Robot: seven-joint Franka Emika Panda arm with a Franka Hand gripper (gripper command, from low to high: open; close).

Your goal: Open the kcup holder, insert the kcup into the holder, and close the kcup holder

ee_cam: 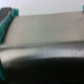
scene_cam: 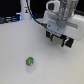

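The kcup (scene_cam: pixel 30 61), a tiny pod with a green foil top, stands alone on the white table (scene_cam: pixel 20 45) at the front of the exterior view. My gripper (scene_cam: pixel 57 40) hangs well behind it, toward the exterior view's right, and its dark fingers have a grey block between them. In the wrist view a broad blurred grey-and-black surface (ee_cam: pixel 45 42) fills the frame very close up. It may be the kcup holder, but no drawer or handle shows. Teal fingertips (ee_cam: pixel 7 19) show at the frame's edge. The holder is not clear in the exterior view.
Dark shapes (scene_cam: pixel 7 20) and a black cable (scene_cam: pixel 30 12) lie along the table's far edge at the exterior view's left. The arm's white body (scene_cam: pixel 62 20) fills the upper right.
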